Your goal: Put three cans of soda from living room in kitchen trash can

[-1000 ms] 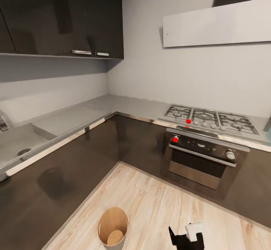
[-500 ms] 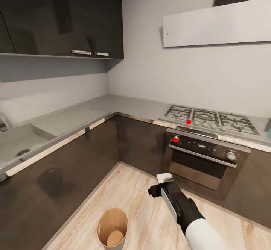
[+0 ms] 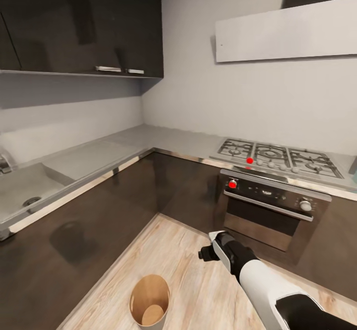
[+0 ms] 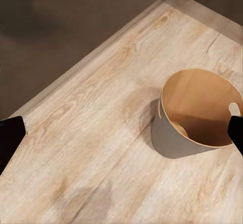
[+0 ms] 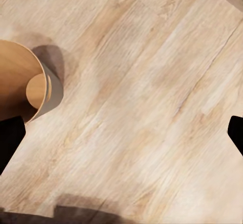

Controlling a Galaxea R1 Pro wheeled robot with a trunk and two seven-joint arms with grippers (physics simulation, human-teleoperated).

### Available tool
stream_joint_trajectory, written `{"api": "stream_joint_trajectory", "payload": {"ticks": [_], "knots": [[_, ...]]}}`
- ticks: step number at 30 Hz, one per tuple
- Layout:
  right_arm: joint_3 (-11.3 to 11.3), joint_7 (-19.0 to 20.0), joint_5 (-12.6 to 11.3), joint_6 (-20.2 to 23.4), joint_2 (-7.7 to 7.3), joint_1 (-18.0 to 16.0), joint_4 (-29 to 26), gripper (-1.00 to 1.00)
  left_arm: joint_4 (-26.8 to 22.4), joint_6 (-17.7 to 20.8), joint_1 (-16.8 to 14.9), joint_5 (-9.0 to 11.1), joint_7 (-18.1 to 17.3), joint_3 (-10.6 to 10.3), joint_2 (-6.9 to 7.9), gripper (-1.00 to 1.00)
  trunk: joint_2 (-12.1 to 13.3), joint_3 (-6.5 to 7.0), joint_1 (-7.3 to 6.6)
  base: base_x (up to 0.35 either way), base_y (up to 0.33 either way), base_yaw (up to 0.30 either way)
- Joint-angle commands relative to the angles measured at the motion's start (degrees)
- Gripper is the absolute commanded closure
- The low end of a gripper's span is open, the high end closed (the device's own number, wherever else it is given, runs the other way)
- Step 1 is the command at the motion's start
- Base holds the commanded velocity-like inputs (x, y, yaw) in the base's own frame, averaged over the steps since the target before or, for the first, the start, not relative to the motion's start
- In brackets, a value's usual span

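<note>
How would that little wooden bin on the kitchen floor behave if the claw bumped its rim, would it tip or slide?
The bin looks thin-walled and holds no cans, so it is probably light and would move easily. It tapers to a narrower base, so a push at the rim might tip it rather than slide it. The wood floor looks smooth, so a low nudge would likely make it skid.

Tash can (image 3: 149, 304) upright on kitchen wood floor, round, tan, open-topped.
</note>
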Motion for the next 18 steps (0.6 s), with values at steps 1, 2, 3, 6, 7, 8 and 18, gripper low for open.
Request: {"api": "stream_joint_trajectory", "payload": {"ticks": [1, 2, 3, 6, 7, 8, 18], "knots": [[0.0, 0.0, 0.0, -0.1, 0.0, 0.0, 0.1, -1.0, 0.0, 0.0, 0.0, 0.0, 0.0, 0.0, 0.04, -1.0, 0.0, 0.0, 0.0, 0.0, 0.185, 0.0], [0.0, 0.0, -0.1, -0.2, -0.03, -0.1, 0.3, -1.0, 0.0, 0.0, 0.0, 0.1, 0.0, 0.0, 0.09, -1.0, 0.0, 0.0, 0.0, 0.0, 0.221, 0.0], [0.0, 0.0, -0.1, -0.2, -0.04, -0.1, 0.3, -1.0, 0.0, 0.0, 0.0, 0.1, 0.0, 0.0, 0.11, -1.0, 0.0, 0.0, 0.0, 0.0, 0.235, 0.0], [0.0, 0.0, -0.1, -0.3, -0.02, -0.1, 0.4, -1.0, 0.0, 0.0, 0.0, 0.1, 0.0, 0.0, 0.14, -1.0, 0.0, 0.0, 0.0, 0.0, 0.253, 0.0], [0.0, 0.0, -0.1, -0.3, -0.01, -0.1, 0.5, -1.0, 0.1, 0.1, 0.0, 0.1, 0.0, 0.0, 0.15, -1.0, 0.0, 0.0, 0.0, 0.0, 0.27, 0.0], [0.0, 0.0, -0.1, -0.4, -0.01, -0.2, 0.5, -1.0, 0.0, 0.1, 0.0, 0.2, 0.0, 0.0, 0.16, -1.0, 0.0, 0.0, 0.0, 0.0, 0.279, 0.0], [0.1, -0.1, -0.1, -3.8, 0.0, -0.2, 0.6, -1.0, 0.0, -0.1, 0.0, -0.1, 0.0, 0.0, -0.18, -1.0, 0.0, 0.0, 0.0, 0.0, 0.158, 0.0]]}}
